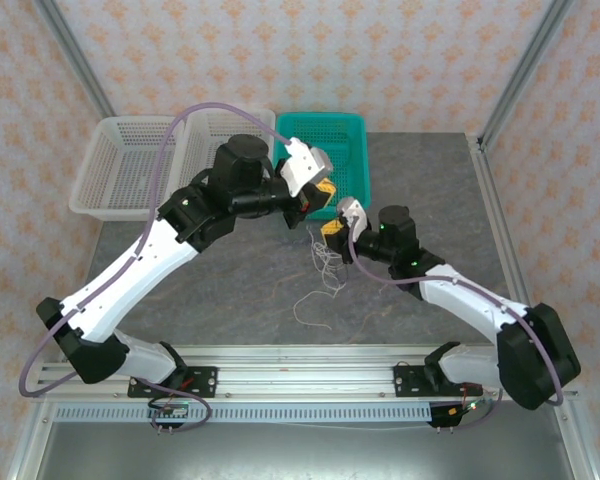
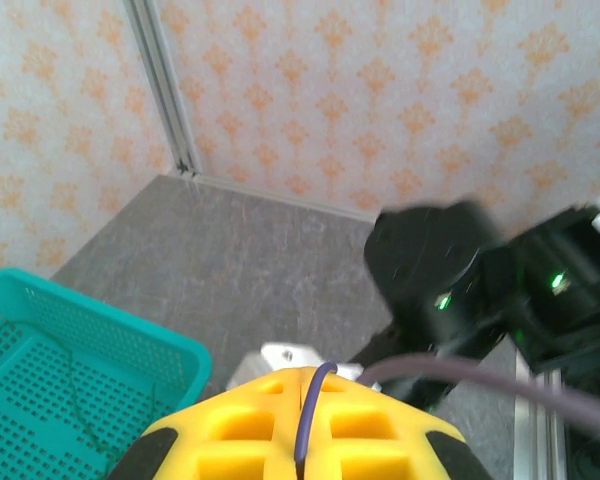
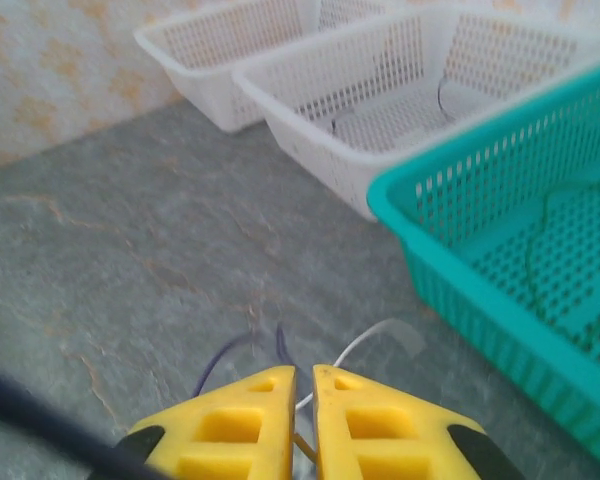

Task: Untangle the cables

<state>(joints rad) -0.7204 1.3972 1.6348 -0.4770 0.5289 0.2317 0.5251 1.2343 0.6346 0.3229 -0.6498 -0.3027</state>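
Right wrist view: right gripper (image 3: 303, 390) part open around the cables (image 3: 352, 345), just beside the teal basket (image 3: 450, 260).
My left gripper (image 2: 305, 400) looks pinched on the purple strand (image 2: 302, 440), and the tangle hangs down to the table (image 1: 230, 300). I'd draw the arms apart slowly, watching for snags.

Matt stone-look table (image 1: 230, 290), perforated teal plastic basket (image 1: 330, 118); smooth yellow plastic right gripper (image 3: 304, 375)
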